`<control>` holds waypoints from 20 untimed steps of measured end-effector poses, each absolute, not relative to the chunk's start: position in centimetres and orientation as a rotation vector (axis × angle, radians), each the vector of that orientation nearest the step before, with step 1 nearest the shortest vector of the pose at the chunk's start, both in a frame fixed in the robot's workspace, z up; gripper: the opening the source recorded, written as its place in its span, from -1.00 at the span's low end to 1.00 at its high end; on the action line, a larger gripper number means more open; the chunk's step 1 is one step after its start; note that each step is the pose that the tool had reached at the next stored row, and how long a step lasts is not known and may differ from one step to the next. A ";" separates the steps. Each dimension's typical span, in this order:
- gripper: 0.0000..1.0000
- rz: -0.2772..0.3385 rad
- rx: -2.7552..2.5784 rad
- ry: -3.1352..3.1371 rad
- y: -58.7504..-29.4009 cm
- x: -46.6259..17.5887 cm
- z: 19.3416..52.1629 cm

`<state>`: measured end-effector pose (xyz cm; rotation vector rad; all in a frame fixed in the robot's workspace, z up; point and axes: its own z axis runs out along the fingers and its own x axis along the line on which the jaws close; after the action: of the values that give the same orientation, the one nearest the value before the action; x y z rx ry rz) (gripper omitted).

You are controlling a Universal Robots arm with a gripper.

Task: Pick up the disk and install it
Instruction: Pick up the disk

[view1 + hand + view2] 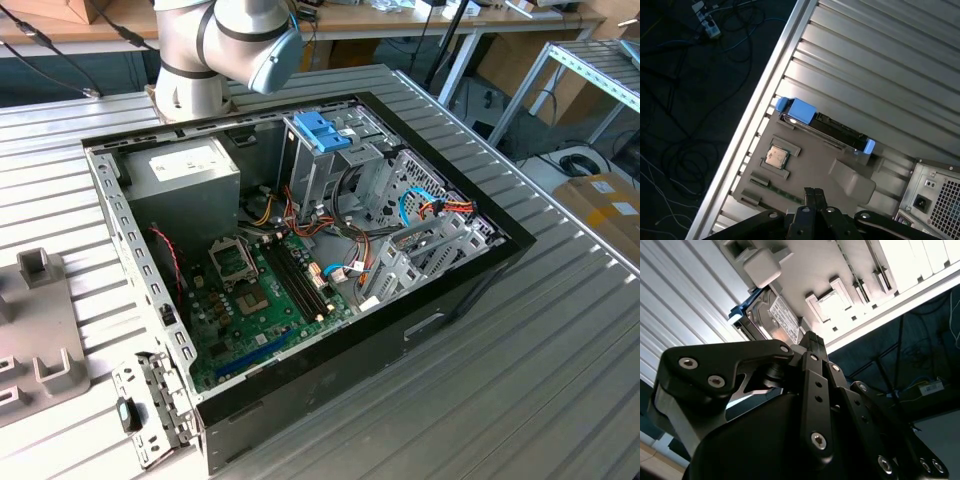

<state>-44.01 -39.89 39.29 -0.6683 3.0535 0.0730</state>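
The disk (832,128) stands on edge in a slot of a grey fixture plate (810,165), its light-blue carrier pieces at its two ends. In the second wrist view the disk (774,319) shows its white label, with a blue piece (742,310) at one end. My gripper (813,192) hangs above the plate, a short way from the disk and apart from it. Its fingers (810,342) are pressed together with nothing between them. The open computer case (470,285) lies on the slatted metal table (540,380).
A square silver chip (776,157) sits in a recess of the fixture plate. Inside the case stand a deeper-blue latch (322,130) on a metal cage, a power supply (185,170) and a green motherboard (255,300). The table edge (765,95) drops to a floor with cables.
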 end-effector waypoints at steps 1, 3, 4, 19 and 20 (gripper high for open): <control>-0.79 0.073 -0.674 3.052 -39.9 -44.0 39.3; -0.79 0.073 -0.686 3.050 -39.9 -44.0 39.3; -0.79 0.073 -0.691 3.049 -39.9 -44.0 39.3; -0.79 0.074 -0.798 3.024 -39.9 -44.0 39.3; -0.79 0.074 -0.803 3.023 -39.9 -44.0 39.3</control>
<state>-44.01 -39.89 39.29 -0.8034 3.0229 0.0741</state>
